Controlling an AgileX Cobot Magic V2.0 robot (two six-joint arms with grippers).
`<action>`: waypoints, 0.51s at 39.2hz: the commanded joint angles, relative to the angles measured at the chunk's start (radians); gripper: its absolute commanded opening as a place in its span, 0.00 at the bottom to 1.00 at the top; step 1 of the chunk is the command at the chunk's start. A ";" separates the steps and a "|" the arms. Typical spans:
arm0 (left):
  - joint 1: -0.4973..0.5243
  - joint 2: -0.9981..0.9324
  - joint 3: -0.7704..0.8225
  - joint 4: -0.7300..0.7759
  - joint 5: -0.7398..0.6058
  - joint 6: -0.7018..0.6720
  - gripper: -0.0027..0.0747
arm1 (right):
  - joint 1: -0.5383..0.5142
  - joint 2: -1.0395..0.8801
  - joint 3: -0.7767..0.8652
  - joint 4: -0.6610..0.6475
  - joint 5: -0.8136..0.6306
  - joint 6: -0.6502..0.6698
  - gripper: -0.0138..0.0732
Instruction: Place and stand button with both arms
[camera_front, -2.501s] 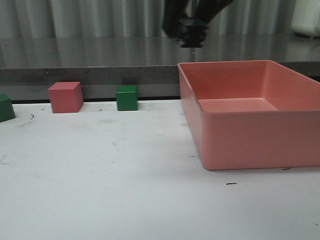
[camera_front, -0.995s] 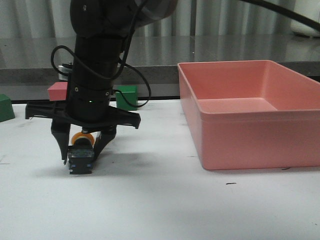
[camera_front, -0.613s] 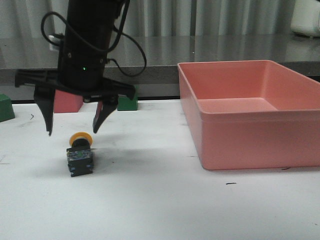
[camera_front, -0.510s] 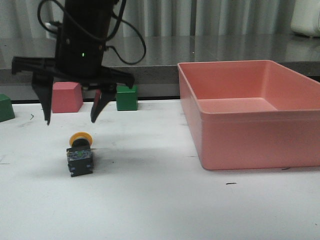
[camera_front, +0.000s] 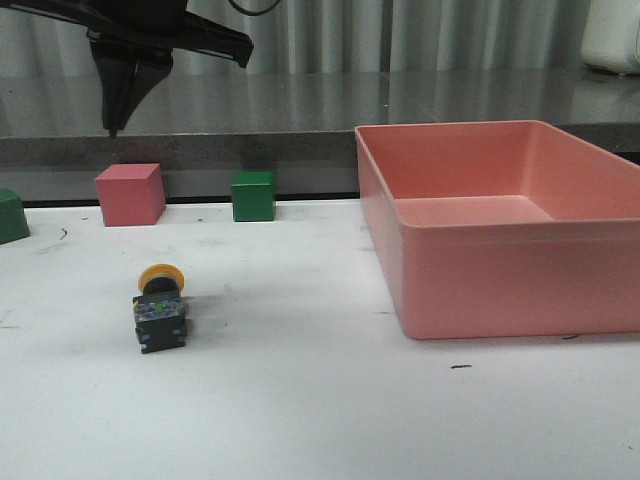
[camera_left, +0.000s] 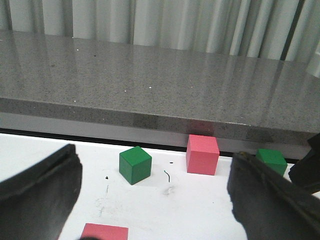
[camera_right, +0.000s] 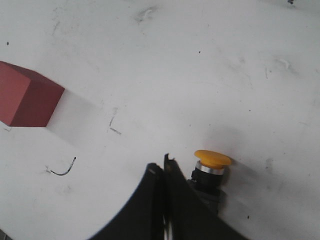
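Note:
The button (camera_front: 160, 310) rests free on the white table left of centre, its yellow cap above the black body; nothing touches it. In the right wrist view the button (camera_right: 212, 167) shows just beside my right gripper (camera_right: 164, 166), whose two fingers are pressed together with nothing between them. The front view has that right gripper (camera_front: 112, 125) high above the button at the top left, fingers together. My left gripper (camera_left: 155, 210) is wide open and empty, one finger at each side of the left wrist view; it does not show in the front view.
A large pink bin (camera_front: 500, 290) fills the right side of the table. Along the back edge stand a red cube (camera_front: 130, 194), a green cube (camera_front: 253, 196) and another green cube (camera_front: 10, 215) at the far left. A grey counter runs behind.
The right gripper has risen from just over the button to the top of the front view, and its fingers have gone from spread to shut. The button has stayed put.

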 joint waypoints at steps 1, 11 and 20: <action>-0.006 0.011 -0.040 -0.002 -0.085 -0.001 0.76 | -0.021 -0.132 -0.029 0.001 0.091 -0.064 0.09; -0.006 0.011 -0.040 -0.002 -0.085 -0.001 0.76 | -0.175 -0.379 0.115 0.002 0.090 -0.140 0.09; -0.006 0.011 -0.040 -0.002 -0.085 -0.001 0.76 | -0.425 -0.565 0.371 0.001 0.088 -0.172 0.09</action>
